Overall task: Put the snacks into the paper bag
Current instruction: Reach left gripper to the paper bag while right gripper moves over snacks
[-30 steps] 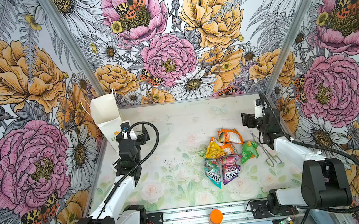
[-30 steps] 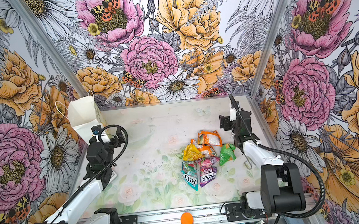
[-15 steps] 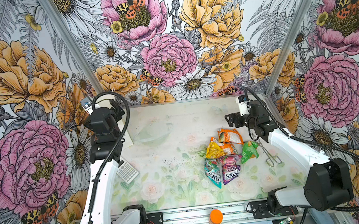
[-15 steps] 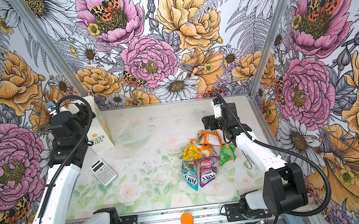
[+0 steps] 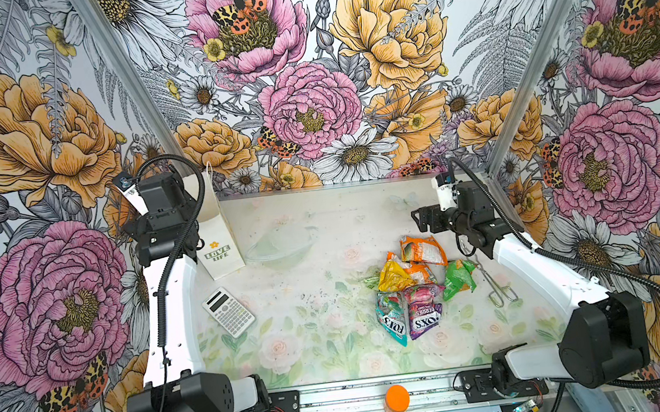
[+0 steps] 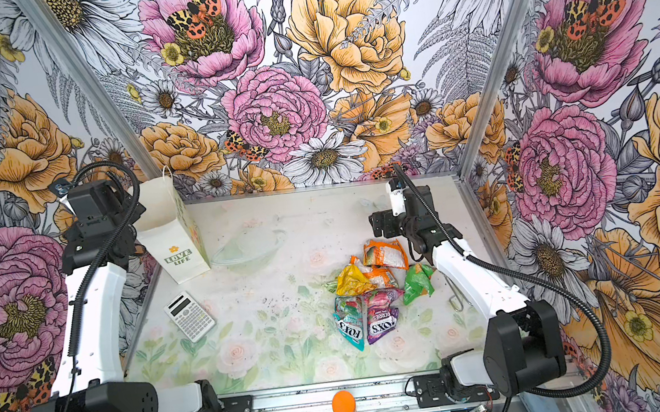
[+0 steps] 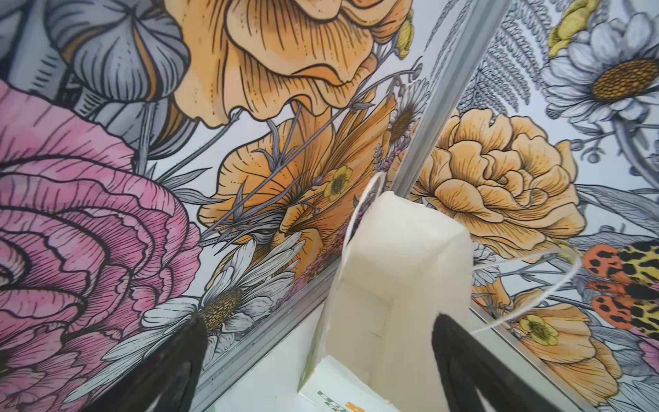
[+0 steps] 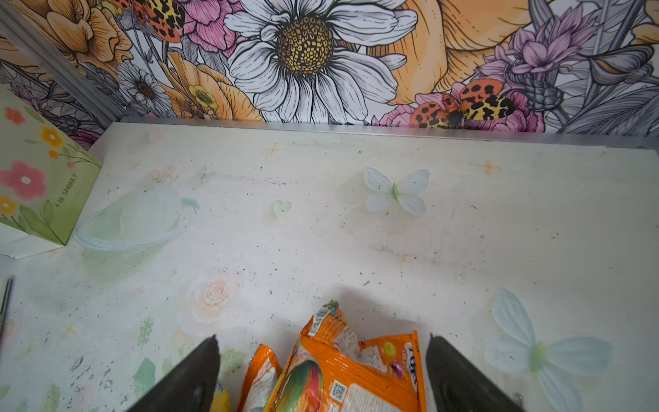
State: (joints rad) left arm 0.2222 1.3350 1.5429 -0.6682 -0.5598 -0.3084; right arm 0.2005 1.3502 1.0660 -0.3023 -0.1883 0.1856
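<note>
- Paper bag [image 5: 218, 244]: white, cord handles, green "LOVE LIFE" print under an orange flower. It is stood upright at the far left corner of the table [image 5: 328, 366], mouth open; nothing can be made out inside it.
- Snacks [image 5: 412, 286]: all are heaped right of centre on the table, well apart from the bag.
  - An orange packet [image 5: 422, 249] is placed farthest back.
  - A yellow packet [image 5: 394, 277] is laid over a second orange one.
  - A bright green packet [image 5: 459, 279] is set at the right edge of the heap.
  - Teal [image 5: 392, 321] and purple [image 5: 423, 314] "FOX'S" packets are laid side by side nearest the front.
- Left gripper [image 7: 319, 319]: its fingers are spread wide and held high (contact with the bag cannot be told); nothing is pinched.
- Right gripper [image 8: 321, 339]: its fingers are spread wide above the far orange packet, which is seen between them in the wrist view; nothing is held.
- Calculator [image 5: 228, 311]: laid flat in front of the bag.
- Metal tongs [image 5: 491, 282]: laid right of the green packet.
</note>
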